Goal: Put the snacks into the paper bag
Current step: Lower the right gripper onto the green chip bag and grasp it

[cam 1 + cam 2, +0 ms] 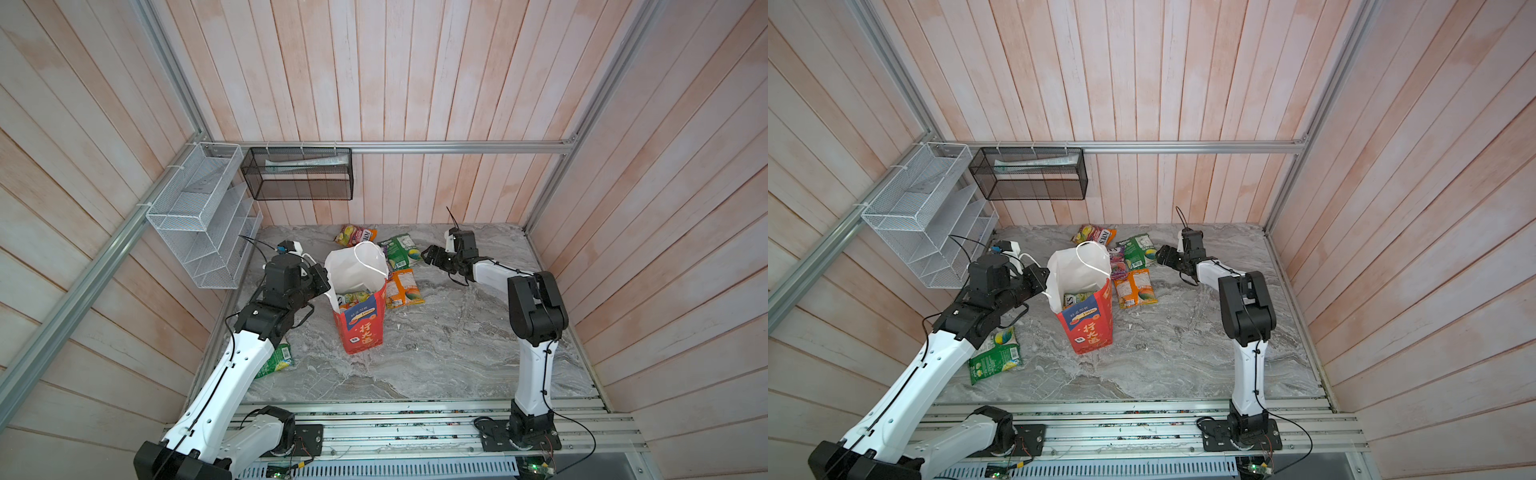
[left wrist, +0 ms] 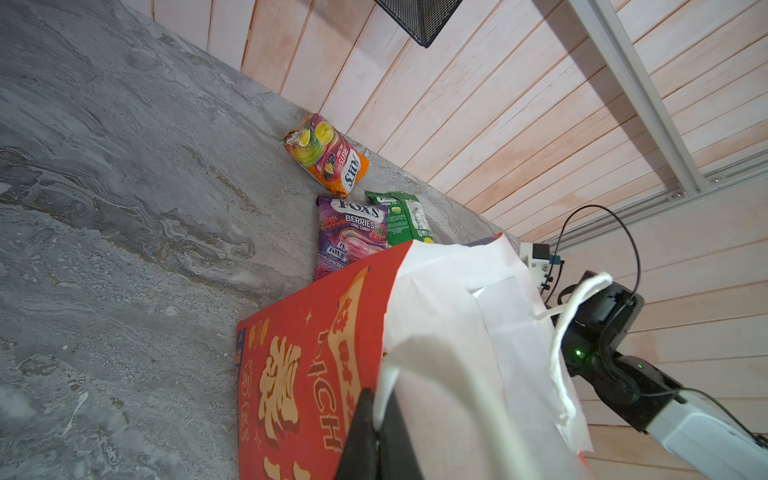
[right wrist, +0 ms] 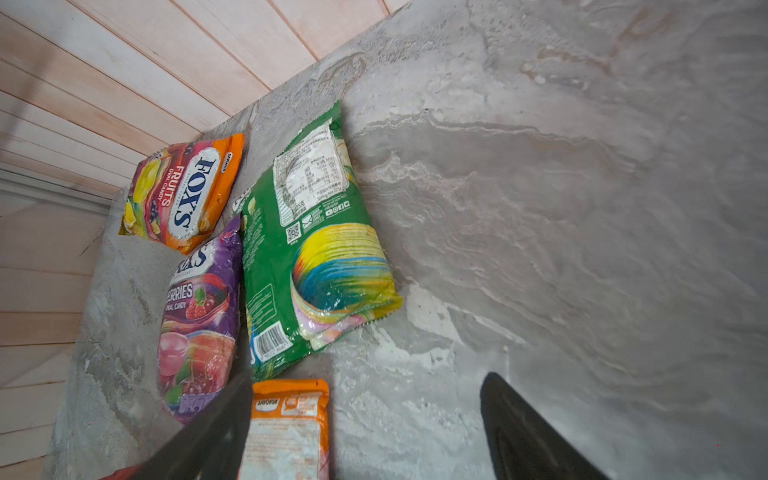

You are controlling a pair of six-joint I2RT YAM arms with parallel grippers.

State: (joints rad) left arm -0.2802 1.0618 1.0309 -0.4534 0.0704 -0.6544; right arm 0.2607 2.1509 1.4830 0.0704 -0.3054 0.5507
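Left fingers (image 2: pixel 358 436) pressed together on the paper bag (image 1: pixel 360 328) rim; right fingers (image 3: pixel 523 432) spread wide, holding nothing.
Bag stands upright mid-worktop (image 1: pixel 449 345); green packet (image 3: pixel 316 232) and orange packet (image 3: pixel 286 428) lie just right of it; open surface nearer.

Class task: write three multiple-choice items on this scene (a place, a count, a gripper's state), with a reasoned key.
1. Where is the glossy orange "FOX'S FRUITS" candy packet? A. on the grey marble table; B. in the white wire rack; C. in the black mesh basket.
2. How many packets lie on the table outside the tall red paper bag? A. three; B. five; C. eight.
3. The right gripper is: A. open, empty; B. shut on a packet; C. shut on a cord.
1 A, it lies near the back wall. 2 B, two orange, two green, one purple. 3 A, fingers apart, nothing between.
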